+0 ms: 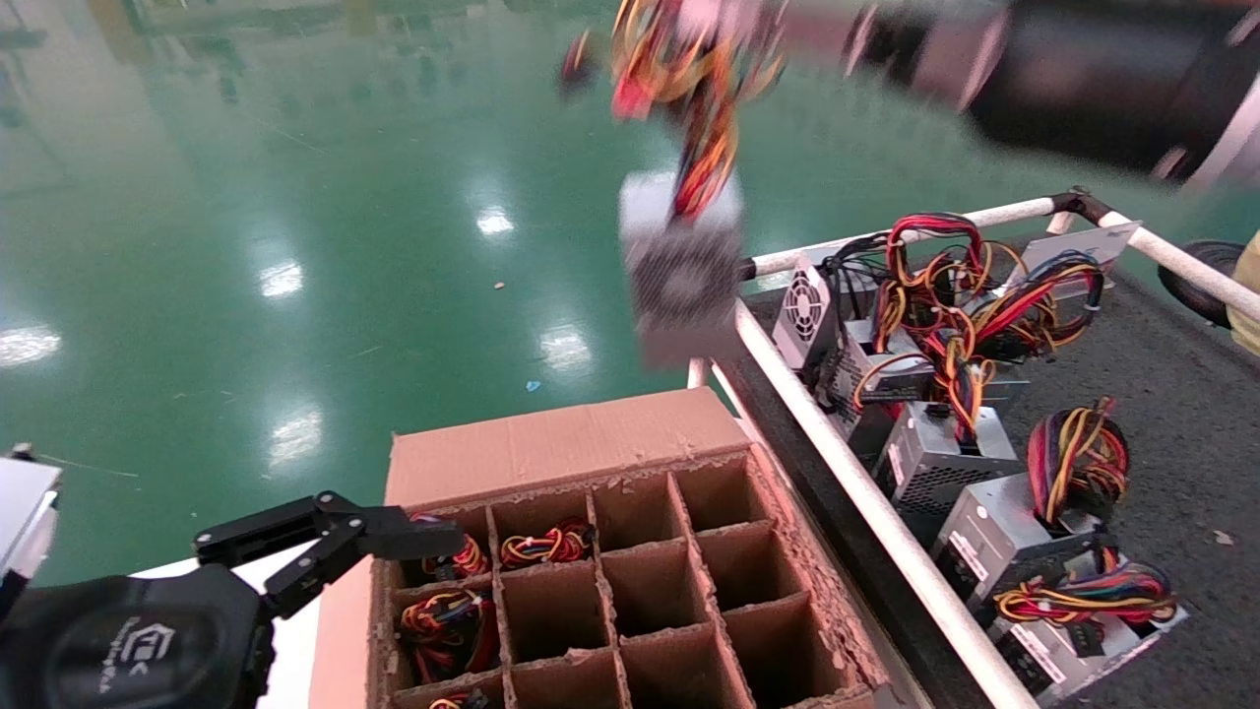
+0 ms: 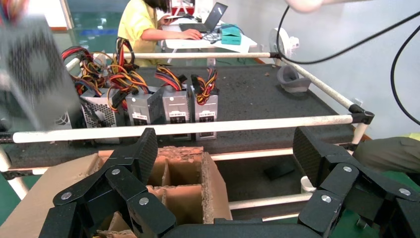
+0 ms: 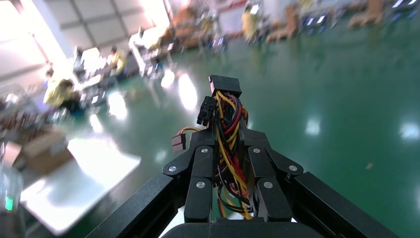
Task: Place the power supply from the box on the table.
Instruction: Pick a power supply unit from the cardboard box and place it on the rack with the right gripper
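While the left hand (image 1: 394,537) rests spread wide at the near left edge of the box (image 1: 551,448), its fingers (image 2: 143,153) hold nothing. Inside the box, a grid of cardboard dividers forms square cells; four at the left show coloured wire bundles (image 1: 546,544), the rest look empty. Just beyond, a white rail (image 1: 866,502) borders the dark grey surface (image 1: 1181,414), where at least six silver units (image 1: 994,537) lie with tangled cables. Farther up, the right hand (image 3: 230,148) is clamped on the wire bundle of the power supply (image 1: 681,271), which hangs in mid-air above the rail, a silver-grey block with a perforated vent face, blurred.
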`<state>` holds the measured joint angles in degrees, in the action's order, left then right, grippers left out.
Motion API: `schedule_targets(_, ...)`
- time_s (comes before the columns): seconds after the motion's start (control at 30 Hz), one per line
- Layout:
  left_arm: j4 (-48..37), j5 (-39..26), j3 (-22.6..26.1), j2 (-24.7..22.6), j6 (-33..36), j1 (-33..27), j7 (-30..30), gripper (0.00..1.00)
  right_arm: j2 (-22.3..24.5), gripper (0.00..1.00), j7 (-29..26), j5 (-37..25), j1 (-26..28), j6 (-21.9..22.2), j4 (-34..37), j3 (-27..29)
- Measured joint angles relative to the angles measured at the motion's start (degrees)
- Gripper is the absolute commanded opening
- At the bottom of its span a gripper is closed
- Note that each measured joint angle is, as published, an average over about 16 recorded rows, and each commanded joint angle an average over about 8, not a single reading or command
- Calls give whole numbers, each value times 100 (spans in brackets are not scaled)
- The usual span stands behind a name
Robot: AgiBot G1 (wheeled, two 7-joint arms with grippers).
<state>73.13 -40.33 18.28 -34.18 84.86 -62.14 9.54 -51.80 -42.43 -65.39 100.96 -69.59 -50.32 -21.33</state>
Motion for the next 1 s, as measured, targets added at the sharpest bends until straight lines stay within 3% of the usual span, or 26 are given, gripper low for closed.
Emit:
schedule_targets(0.23,0,1,1,1,-1,0,-1,100,234,0,307,-8,895,-44,1174,191)
schedule_targets(0.63,0,2,4,1,-1,-1,-2,100,660,0,1345,-293,2117,-23,3087,266)
schedule_targets(1.0,0,4,6,2,-2,-1,-3,100,792,0,2163,-599,2631,791,4186,189)
